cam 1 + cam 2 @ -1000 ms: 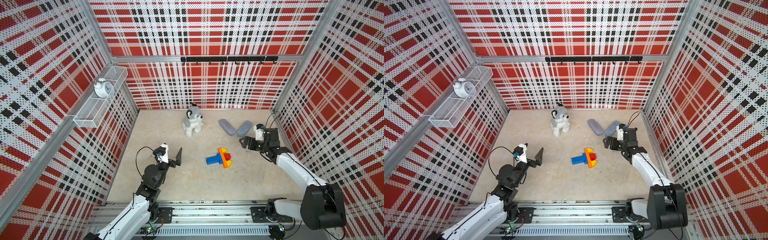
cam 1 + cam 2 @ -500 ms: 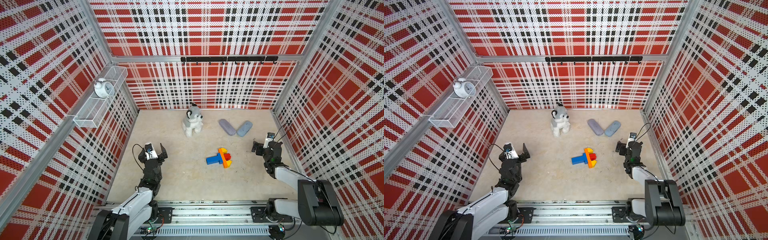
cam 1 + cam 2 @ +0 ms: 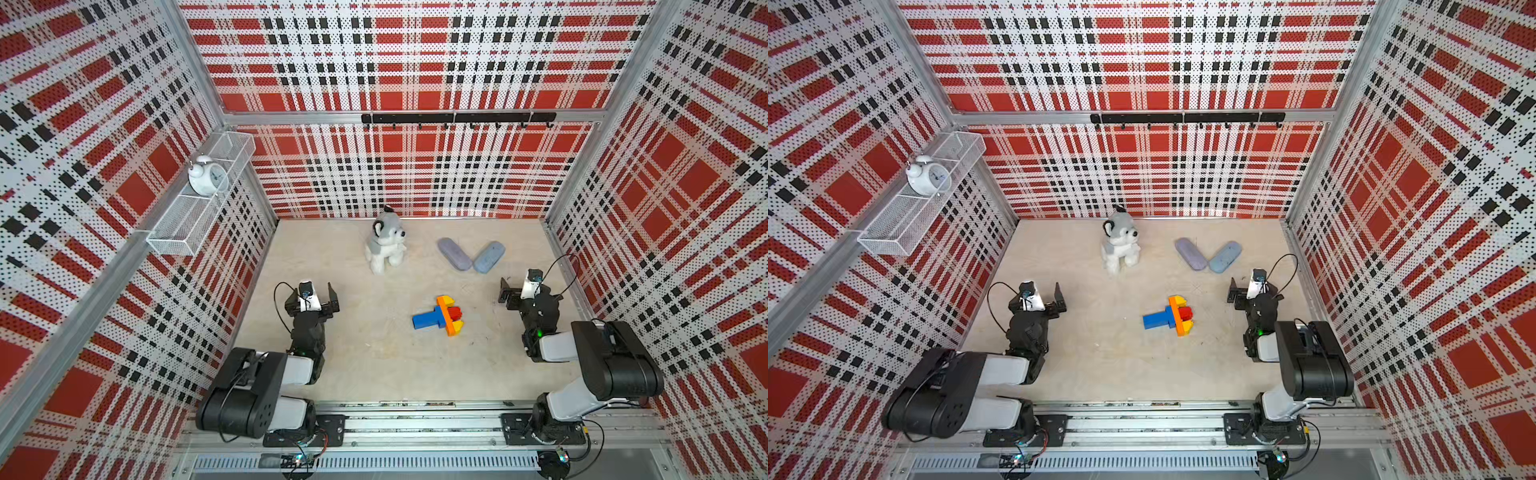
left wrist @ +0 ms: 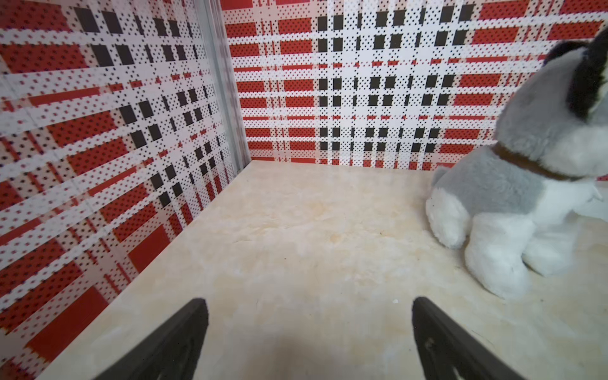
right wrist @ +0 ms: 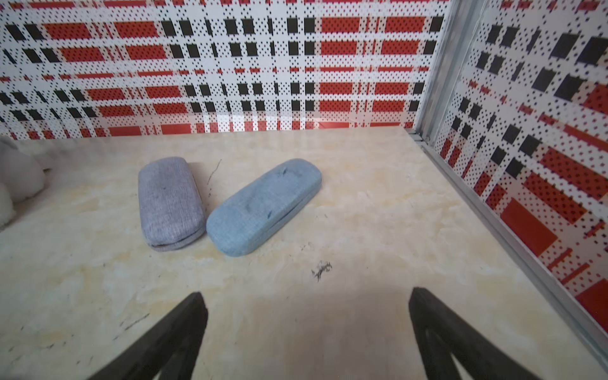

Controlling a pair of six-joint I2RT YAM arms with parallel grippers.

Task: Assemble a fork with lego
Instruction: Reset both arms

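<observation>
Right, the build is judged finished: the fork [image 3: 438, 318] lies flat on the table [image 3: 374, 365], between the two arms and touched by nothing. Its blue handle is pointed toward the left arm's side, the orange crossbar is set across it, and the yellow, red and yellow prongs are pointed toward the right arm's side; this is shown in both top views. No loose brick is seen on the table. The left gripper [image 4: 309, 302] is spread wide with nothing between its fingers; only bare table is ahead of it, with the plush husky [image 4: 513, 197] off to one side. The right gripper [image 5: 306, 293] is likewise spread wide and empty, faced at the purple-grey case [image 5: 169, 204] and the blue case [image 5: 263, 207], which are set in a V with their near ends just beside each other. Both arms are bent with the grippers held above the table on either side, well apart from the fork. The step in hand is therefore judged to be parking only. It is done well if the jaws are left wide, no sweep is made through the middle of the table, and the fork is not nudged. Prong seating cannot be confirmed, as the studs are too small to be read. If a reseat is wanted, the handle should be pinned and the prongs pressed along the fork's long axis, not sideways, so the crossbar is not levered off.
</observation>
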